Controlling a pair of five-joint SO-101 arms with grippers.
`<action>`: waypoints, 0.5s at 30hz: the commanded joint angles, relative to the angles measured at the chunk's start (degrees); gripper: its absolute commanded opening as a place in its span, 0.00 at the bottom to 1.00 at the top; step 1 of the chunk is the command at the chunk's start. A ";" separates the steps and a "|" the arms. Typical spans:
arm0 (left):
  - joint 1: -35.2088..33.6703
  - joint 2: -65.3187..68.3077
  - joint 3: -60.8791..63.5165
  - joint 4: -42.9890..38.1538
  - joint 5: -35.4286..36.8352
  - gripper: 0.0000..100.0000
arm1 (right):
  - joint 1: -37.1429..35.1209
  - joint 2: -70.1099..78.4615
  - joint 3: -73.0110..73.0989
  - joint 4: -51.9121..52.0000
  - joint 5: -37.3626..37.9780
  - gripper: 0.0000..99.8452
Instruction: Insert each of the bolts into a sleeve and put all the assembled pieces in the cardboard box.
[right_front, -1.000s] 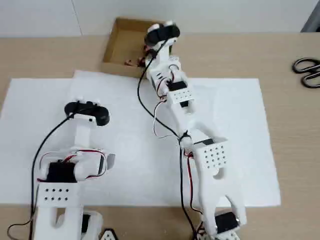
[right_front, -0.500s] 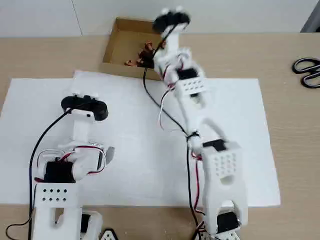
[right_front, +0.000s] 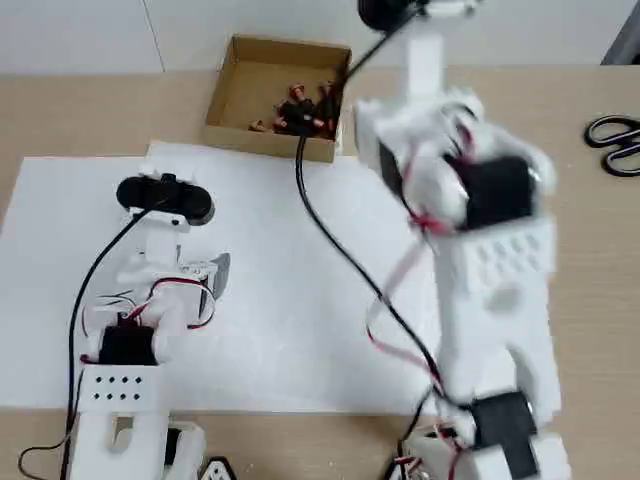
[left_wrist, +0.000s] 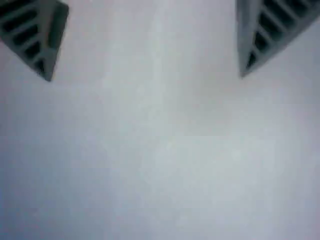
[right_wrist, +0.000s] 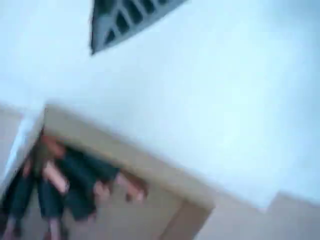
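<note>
1. Wooden table (right_front: 90, 110) with a big white sheet (right_front: 290, 300) spread over most of it, and a pale wall along the far edge.
2. Far left, the left arm (right_front: 130, 340) stands at the near edge of the sheet with its wrist pointing down. The left gripper (left_wrist: 145, 74) hangs over bare white sheet, jaws spread wide with nothing between them.
3. Next over, the cardboard box (right_front: 265, 138) sits on the wood right at the sheet's far edge. The assembled pieces (right_front: 300, 112), dark and coppery, are bunched along its near wall, more toward the right side.
4. Right of the box, the right arm (right_front: 480, 260) rises tall from the near edge of the table and stretches toward the far edge. The right gripper (right_wrist: 127, 17) is up over the sheet near the box. Honestly can't tell if it's spread or pressed together. Its wrist view looks at the box wall and the pieces inside.
5. Far right, a pair of scissors (right_front: 612, 140) lies on bare wood, well apart from the box.
</note>
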 joint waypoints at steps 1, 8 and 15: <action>-0.26 -0.79 0.13 -2.81 -0.35 0.23 | 0.75 -10.59 -0.88 6.81 -0.44 0.19; -0.26 -0.79 0.04 -2.90 -0.26 0.23 | 3.47 -31.25 16.97 6.29 -0.44 0.19; -0.26 -0.79 0.13 -2.90 -0.09 0.23 | 5.85 -53.32 45.71 4.26 -0.44 0.19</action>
